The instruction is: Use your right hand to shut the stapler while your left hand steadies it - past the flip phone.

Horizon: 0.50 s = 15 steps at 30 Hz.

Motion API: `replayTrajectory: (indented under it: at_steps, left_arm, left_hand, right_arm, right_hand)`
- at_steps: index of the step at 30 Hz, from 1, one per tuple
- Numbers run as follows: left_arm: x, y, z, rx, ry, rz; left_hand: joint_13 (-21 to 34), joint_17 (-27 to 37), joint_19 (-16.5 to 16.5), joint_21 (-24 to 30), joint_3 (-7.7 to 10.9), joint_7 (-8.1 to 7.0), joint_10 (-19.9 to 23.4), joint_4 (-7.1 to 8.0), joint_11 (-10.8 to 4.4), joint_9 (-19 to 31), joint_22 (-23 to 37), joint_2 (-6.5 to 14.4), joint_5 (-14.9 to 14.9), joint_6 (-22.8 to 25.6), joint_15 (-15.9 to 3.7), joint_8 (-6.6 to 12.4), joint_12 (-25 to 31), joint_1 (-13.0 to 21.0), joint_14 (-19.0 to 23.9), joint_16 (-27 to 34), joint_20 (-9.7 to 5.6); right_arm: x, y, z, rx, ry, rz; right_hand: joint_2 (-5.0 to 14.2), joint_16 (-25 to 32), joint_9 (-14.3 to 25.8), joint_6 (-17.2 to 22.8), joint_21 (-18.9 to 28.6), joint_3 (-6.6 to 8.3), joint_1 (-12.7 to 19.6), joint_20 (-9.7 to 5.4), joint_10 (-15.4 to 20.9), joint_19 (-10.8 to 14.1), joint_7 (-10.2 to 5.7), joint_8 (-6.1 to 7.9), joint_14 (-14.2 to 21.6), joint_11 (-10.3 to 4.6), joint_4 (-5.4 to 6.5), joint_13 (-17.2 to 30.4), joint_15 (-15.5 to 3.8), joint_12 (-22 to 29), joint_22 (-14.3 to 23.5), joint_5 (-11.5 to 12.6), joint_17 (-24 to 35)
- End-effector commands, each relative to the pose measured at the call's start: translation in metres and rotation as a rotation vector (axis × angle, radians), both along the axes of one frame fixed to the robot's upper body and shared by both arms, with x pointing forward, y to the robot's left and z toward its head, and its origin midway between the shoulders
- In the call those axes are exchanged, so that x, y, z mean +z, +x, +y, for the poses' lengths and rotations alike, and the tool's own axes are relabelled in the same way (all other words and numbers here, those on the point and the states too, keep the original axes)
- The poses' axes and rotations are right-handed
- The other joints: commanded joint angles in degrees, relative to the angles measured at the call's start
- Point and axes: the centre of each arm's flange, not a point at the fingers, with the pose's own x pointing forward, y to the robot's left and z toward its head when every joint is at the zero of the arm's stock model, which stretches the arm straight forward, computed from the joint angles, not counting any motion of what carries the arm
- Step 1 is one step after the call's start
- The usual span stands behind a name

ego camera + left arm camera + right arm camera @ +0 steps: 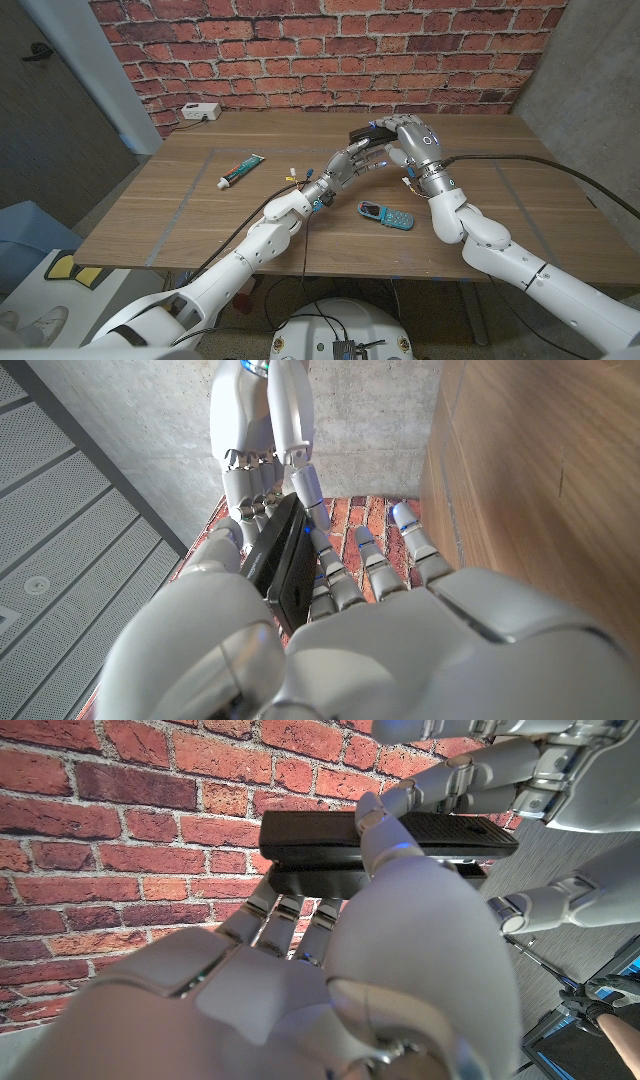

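The desk (200, 210) carries everything else, and the black stapler (366, 134) is held up above it, beyond the blue flip phone (386, 215), which lies open nearer the robot. Both hands meet at the stapler.

The right hand (417, 140) is draped over the stapler from above; in the right wrist view its fingers (375, 820) curl across the top arm (420, 832), which stands just apart from the base below it, so the stapler looks nearly but not fully closed. The left hand (358, 158) reaches in from the flip-phone side, fingers (325, 560) spread along the stapler's body (285, 555), bracing it rather than wrapping it.

To finish well, the right hand should probably press straight down near the free end of the top arm, not sideways, so the base does not shift. The left hand should keep steady pressure against the base and hold its fingertips out of the closing gap.

A toothpaste tube (240, 172) lies well to the left of the flip phone.
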Motion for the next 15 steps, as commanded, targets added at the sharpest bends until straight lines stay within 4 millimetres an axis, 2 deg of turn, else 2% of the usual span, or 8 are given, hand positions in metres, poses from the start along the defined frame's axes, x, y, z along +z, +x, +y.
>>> replayTrajectory:
  at_steps: [1, 15]
  left_arm:
    - [0.0035, -0.0007, -0.0002, -0.001, -0.005, -0.007]
    - [0.0036, -0.0011, 0.0027, -0.001, -0.009, -0.007]
  left_hand:
    - [-1.74, -0.1, -0.27, -0.06, -0.02, 2.88, -5.75, 0.07, 5.48, -0.06, 0.2, 0.41, 0.23, -2.93, 0.01, 0.16, -0.08, 0.54, -0.26, 0.36, 0.11]
    - [-1.97, -0.61, -0.31, -0.31, -0.13, 3.13, -5.72, 0.16, 5.34, -0.53, 0.21, 0.75, 0.24, -2.93, 0.08, 0.4, 0.2, 0.7, -0.34, 0.6, 0.17]
  right_arm:
    - [-0.0018, 0.0007, -0.0002, -0.002, -0.013, -0.009]
    - [-0.0004, 0.0, 0.001, 0.002, -0.009, -0.005]
  right_hand:
    - [0.61, -0.31, 0.06, 5.38, 0.55, 5.21, -1.0, -3.36, 10.12, -0.1, -0.46, 0.43, 0.8, -2.5, 4.38, 0.29, -11.13, 0.55, 0.15, 0.64, -0.03]
    - [0.0, -0.31, -0.43, 7.3, 0.59, 5.99, -1.76, -3.33, 11.72, -0.15, -0.45, -0.14, 2.13, -2.67, 4.2, 1.11, -11.16, 1.23, 0.1, 1.6, 0.05]
